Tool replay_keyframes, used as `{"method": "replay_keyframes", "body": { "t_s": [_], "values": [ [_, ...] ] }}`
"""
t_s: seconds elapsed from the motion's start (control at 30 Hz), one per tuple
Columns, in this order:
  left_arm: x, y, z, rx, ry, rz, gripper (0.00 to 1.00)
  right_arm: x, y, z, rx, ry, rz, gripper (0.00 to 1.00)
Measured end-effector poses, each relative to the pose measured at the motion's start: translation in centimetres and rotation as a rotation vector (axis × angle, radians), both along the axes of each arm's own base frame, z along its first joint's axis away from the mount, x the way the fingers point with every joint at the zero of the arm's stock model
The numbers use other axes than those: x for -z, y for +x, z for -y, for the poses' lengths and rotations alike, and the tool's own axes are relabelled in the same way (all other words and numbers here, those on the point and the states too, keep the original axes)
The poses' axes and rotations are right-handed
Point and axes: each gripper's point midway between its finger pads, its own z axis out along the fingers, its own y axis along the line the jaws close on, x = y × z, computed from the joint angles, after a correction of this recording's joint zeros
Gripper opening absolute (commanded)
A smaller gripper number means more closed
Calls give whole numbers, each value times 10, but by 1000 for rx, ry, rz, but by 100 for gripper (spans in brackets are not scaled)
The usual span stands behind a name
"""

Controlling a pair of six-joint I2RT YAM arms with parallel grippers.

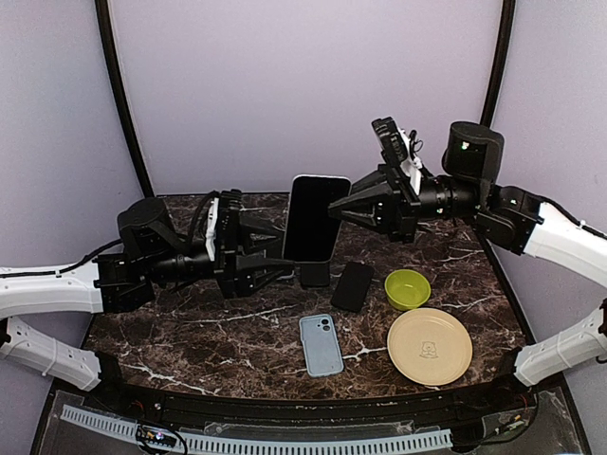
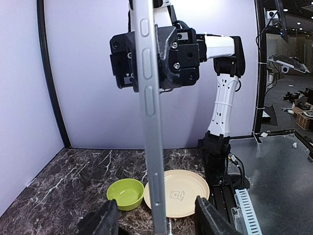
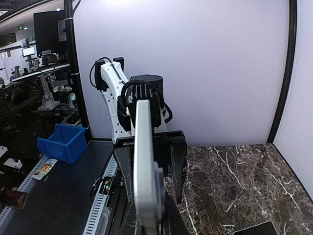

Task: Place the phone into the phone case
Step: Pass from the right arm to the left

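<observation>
A silver phone with a black screen (image 1: 313, 218) is held upright in the air above the table's middle. My right gripper (image 1: 339, 210) is shut on its right edge; in the left wrist view it clamps the phone (image 2: 150, 122) high up. My left gripper (image 1: 285, 254) is open at the phone's lower left. Its two fingers (image 2: 105, 220) stand wide apart on either side of the edge-on phone without touching it. The right wrist view shows the phone (image 3: 145, 166) edge-on, close up. The light blue phone case (image 1: 321, 344) lies flat on the table near the front.
A black flat slab (image 1: 352, 285) lies on the marble table right of centre. A green bowl (image 1: 408, 288) and a beige plate (image 1: 430, 345) sit at the right front, and both show in the left wrist view, bowl (image 2: 125, 193) and plate (image 2: 182, 192).
</observation>
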Motion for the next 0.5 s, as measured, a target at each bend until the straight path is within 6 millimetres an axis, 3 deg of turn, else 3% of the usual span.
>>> {"method": "replay_keyframes", "body": {
  "t_s": [0.23,0.4,0.5],
  "values": [
    [-1,-2,0,11,-4,2,35,10,5,-7,-5,-22,-24,0],
    [1,-2,0,13,-5,5,29,12,6,-8,-6,-27,-31,0],
    [0,-2,0,13,-6,7,20,13,6,-9,-7,-25,-30,0]
  ]
}}
